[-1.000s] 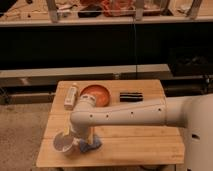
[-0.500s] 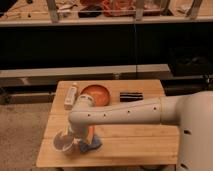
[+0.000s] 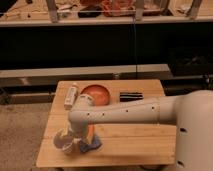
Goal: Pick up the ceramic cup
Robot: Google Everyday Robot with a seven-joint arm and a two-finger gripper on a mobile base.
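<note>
Now — gripper [image 3: 70, 144] over ceramic cup [image 3: 62, 139] | wooden table [image 3: 135, 140]

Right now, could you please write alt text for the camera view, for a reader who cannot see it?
A white robot arm reaches across a wooden table, its gripper down at the ceramic cup near the front left edge. Behind stand an orange bowl and a dark box.
</note>
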